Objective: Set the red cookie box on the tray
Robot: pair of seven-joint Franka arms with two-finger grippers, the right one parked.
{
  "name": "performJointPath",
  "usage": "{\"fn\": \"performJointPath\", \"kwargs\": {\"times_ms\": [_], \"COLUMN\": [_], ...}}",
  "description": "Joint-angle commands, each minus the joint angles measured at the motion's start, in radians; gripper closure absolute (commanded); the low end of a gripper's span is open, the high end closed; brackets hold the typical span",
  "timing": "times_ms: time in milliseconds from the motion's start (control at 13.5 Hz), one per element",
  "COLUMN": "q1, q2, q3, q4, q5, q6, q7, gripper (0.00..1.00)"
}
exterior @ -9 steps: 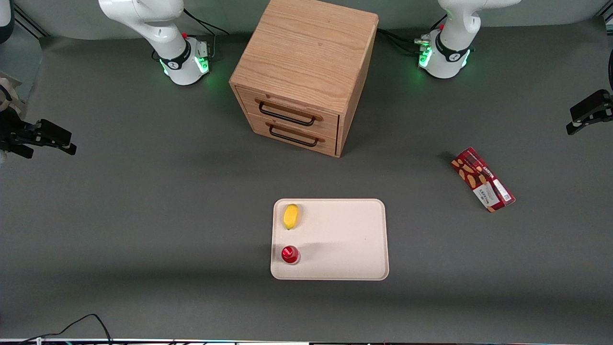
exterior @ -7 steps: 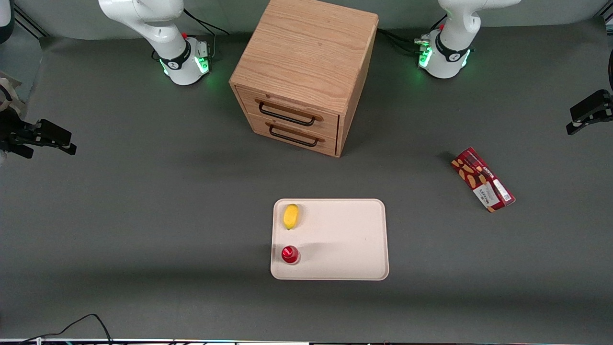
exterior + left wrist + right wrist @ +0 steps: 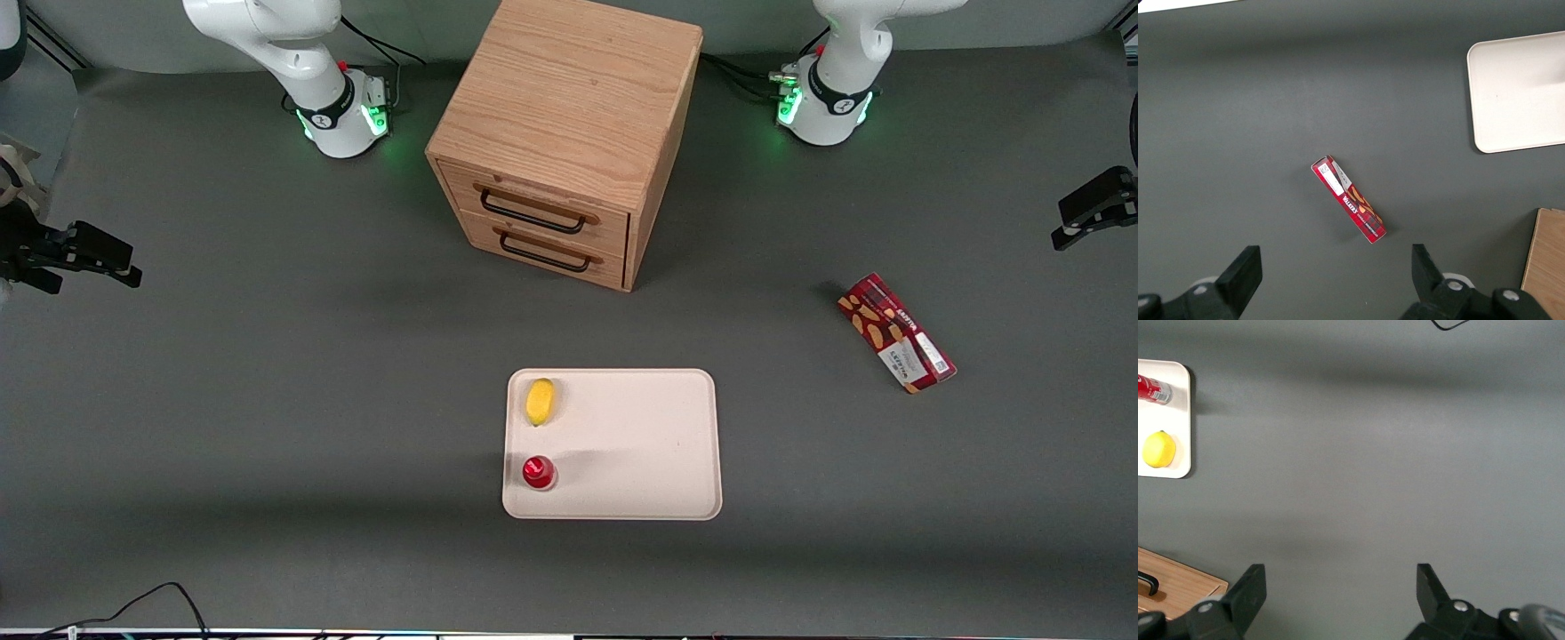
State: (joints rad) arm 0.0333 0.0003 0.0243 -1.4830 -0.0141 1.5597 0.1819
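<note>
Black-fingered, my hand (image 3: 1331, 283) hangs spread wide and empty, high above the flat red tartan cookie box (image 3: 1349, 199). That box lies diagonal on the grey surface (image 3: 267, 356), well apart from the cream rectangular plastic tray (image 3: 658, 444) carrying a yellow lemon (image 3: 540, 401) and a small red-capped item (image 3: 538, 472).

White Franka arm (image 3: 853, 53): glossy shell, black joint band, green base LEDs, black cables at base. Gripper (image 3: 1331, 280) matte black, chunky fingers (image 3: 1241, 273), silver screws, jaws wide apart.
</note>
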Motion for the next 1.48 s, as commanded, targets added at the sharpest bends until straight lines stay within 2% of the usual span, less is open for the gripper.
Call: {"fn": "performJointPath", "kwargs": {"times_ms": [0,1407], "q1": [-0.006,-0.006], "q2": [-0.006,-0.006], "q3": [0.006,0.006], "q4": [-0.005,-0.022], "q5": [0.005,0.003], "q6": [-0.015,-0.027], "q7": [0.01,-0.004], "gripper": [0.0,0.0]}}
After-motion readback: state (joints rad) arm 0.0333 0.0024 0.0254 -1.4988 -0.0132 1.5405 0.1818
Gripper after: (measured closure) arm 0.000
